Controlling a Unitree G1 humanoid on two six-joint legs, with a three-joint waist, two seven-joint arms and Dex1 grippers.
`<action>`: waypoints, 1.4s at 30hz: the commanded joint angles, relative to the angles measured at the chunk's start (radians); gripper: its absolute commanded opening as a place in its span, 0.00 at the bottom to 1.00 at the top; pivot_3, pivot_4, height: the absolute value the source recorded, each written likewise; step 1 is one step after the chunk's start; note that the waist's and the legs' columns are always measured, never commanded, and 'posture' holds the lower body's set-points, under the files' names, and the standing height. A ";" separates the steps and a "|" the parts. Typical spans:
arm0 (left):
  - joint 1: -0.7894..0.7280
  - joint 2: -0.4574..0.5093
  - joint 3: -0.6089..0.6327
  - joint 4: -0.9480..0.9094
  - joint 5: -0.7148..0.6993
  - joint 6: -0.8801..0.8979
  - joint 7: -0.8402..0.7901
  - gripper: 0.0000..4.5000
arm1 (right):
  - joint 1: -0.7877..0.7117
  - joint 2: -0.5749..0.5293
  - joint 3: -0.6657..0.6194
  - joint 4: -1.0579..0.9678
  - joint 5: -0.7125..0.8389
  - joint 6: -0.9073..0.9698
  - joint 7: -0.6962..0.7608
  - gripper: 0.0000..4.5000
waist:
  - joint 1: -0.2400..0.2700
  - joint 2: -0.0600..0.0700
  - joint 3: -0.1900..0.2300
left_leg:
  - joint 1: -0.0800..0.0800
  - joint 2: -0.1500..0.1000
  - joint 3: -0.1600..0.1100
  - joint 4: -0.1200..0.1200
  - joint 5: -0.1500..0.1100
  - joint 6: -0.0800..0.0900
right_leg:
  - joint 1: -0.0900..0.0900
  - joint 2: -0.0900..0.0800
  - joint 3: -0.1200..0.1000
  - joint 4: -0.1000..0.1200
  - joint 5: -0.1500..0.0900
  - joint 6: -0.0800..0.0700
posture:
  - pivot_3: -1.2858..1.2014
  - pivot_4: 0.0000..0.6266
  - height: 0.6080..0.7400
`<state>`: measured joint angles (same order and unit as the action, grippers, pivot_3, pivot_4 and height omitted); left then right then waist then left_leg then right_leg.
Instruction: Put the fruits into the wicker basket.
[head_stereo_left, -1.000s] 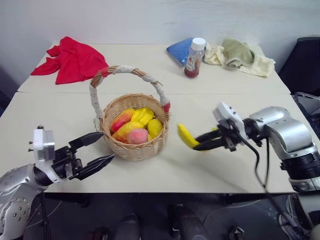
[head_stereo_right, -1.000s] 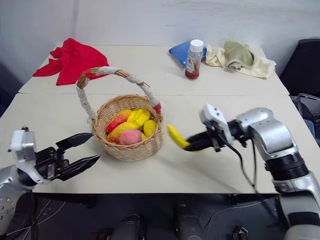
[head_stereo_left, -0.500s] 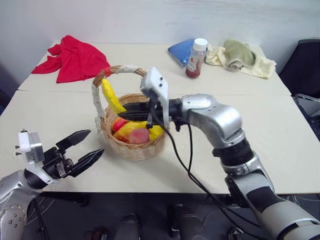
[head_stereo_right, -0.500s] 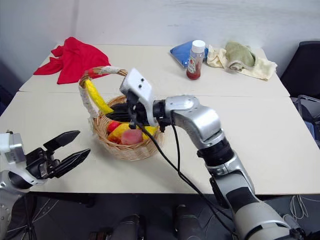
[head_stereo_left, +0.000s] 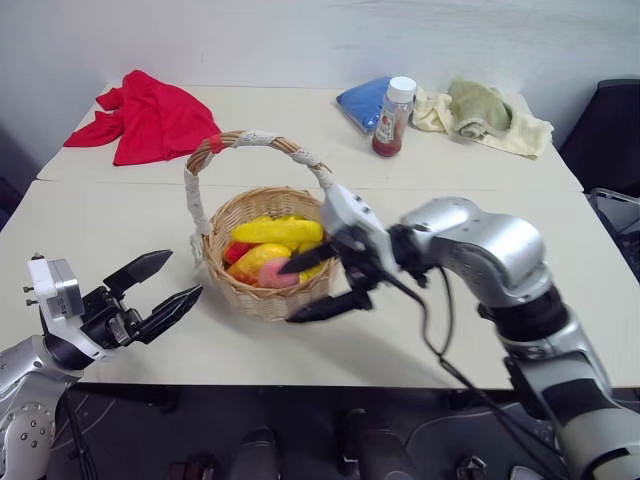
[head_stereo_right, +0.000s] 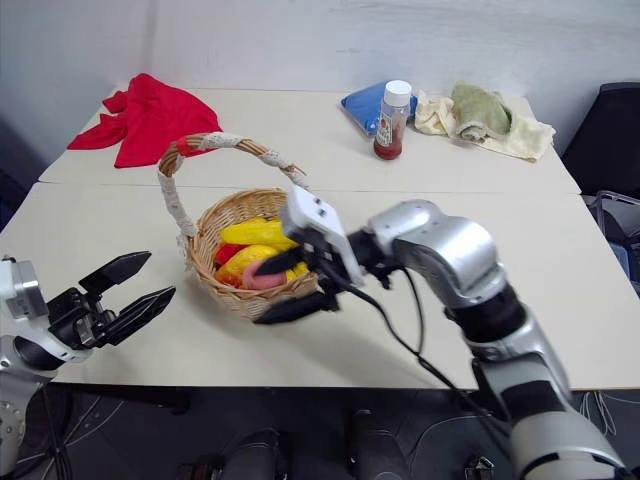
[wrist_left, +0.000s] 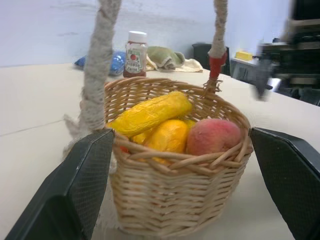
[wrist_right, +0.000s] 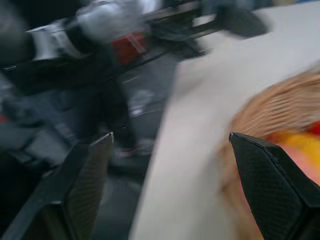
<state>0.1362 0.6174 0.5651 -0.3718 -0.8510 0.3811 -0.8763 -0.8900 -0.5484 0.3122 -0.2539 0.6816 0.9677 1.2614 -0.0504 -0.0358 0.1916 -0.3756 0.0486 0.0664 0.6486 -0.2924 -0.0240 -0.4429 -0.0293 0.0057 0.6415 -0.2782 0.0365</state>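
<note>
The wicker basket (head_stereo_left: 262, 300) stands on the table's near half, its corded handle (head_stereo_left: 250, 138) arching over it. Inside lie the fruits: a yellow banana (head_stereo_left: 276, 231) across the top, an orange mango (head_stereo_left: 252, 262) and a pink peach (head_stereo_left: 277, 279); the left wrist view shows the banana (wrist_left: 150, 113), mango (wrist_left: 170, 136) and peach (wrist_left: 214, 136) close up. My right gripper (head_stereo_left: 288, 295) hovers open at the basket's near right rim, with nothing between its fingers. My left gripper (head_stereo_left: 186, 275) stands open and empty, left of the basket and pointing at it.
At the table's far side lie a red cloth (head_stereo_left: 150, 115), a blue cloth (head_stereo_left: 358, 100), a red-filled bottle with a white cap (head_stereo_left: 390, 115) and a pale towel (head_stereo_left: 482, 112). A dark chair (head_stereo_left: 612, 130) stands past the right edge.
My right gripper carried the banana from the basket's right to over it, opened, and the banana now lies in the basket. The gripper has drawn back to the near rim. The left gripper moved a little to the left, away from the basket.
</note>
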 joint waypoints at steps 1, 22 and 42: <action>-0.009 0.011 0.000 -0.026 -0.006 -0.012 -0.002 1.00 | 0.050 -0.092 -0.090 -0.056 0.070 0.031 0.040 0.85 | 0.000 0.000 0.000 | 0.000 0.000 0.000 0.000 0.000 0.000 | 0.000 0.000 0.000 0.000 0.000 0.000 | 0.52 0.24 1.00; 0.037 0.009 -0.003 -0.109 -0.024 -0.020 0.016 1.00 | -0.085 0.177 -0.159 0.571 -0.235 -0.542 0.004 0.49 | -0.005 0.000 0.001 | 0.000 0.001 0.002 -0.001 0.000 0.000 | -0.001 0.002 0.002 0.000 0.000 0.000 | 0.52 0.24 1.00; -0.188 0.029 -0.223 -0.041 -0.036 0.037 -0.080 1.00 | 0.349 0.006 -0.663 -0.028 -0.080 -0.386 -0.448 0.04 | 0.021 0.001 0.001 | -0.001 0.000 0.002 -0.001 0.000 0.000 | -0.001 0.002 0.002 -0.002 0.000 0.000 | 0.52 0.24 1.00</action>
<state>-0.0290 0.6400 0.3640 -0.4304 -0.8846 0.4188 -0.9326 -0.5644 -0.5195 -0.2560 -0.2263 0.5923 0.6094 0.8796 -0.0291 -0.0352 0.1922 -0.3762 0.0484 0.0679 0.6477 -0.2927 -0.0245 -0.4434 -0.0269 0.0076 0.6397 -0.2779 0.0370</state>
